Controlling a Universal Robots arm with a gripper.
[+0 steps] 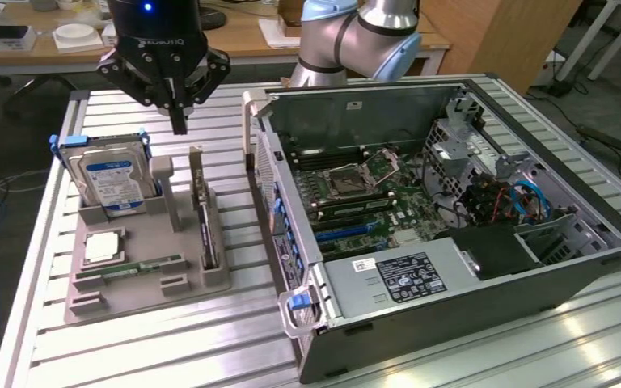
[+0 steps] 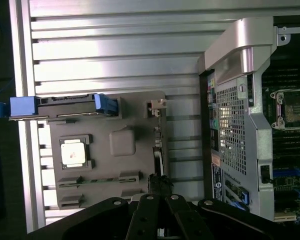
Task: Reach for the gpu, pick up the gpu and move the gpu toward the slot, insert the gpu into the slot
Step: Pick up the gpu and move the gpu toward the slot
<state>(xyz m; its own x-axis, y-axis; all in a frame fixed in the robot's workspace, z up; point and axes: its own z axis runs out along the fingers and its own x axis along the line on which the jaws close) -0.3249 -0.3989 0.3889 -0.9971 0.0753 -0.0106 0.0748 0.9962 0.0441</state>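
The gpu (image 1: 204,220) stands on its long edge in a slot of the grey holder tray (image 1: 149,284), its silver bracket end toward the back of the table. In the wrist view the gpu (image 2: 159,142) shows edge-on as a thin dark strip. My gripper (image 1: 179,120) hangs above the tray's far end, well clear of the card, its fingers drawn together to a point with nothing between them. In the wrist view the gripper (image 2: 160,200) sits just past the card's near end. The blue slot (image 1: 345,229) lies on the motherboard inside the open computer case (image 1: 483,267).
On the same tray stand a blue-labelled hard drive (image 1: 116,182), a square processor (image 1: 103,246) and a narrow green memory stick (image 1: 138,265). The case's tall side wall (image 1: 272,202) rises right beside the tray. The ribbed aluminium table (image 1: 181,339) extends toward the front.
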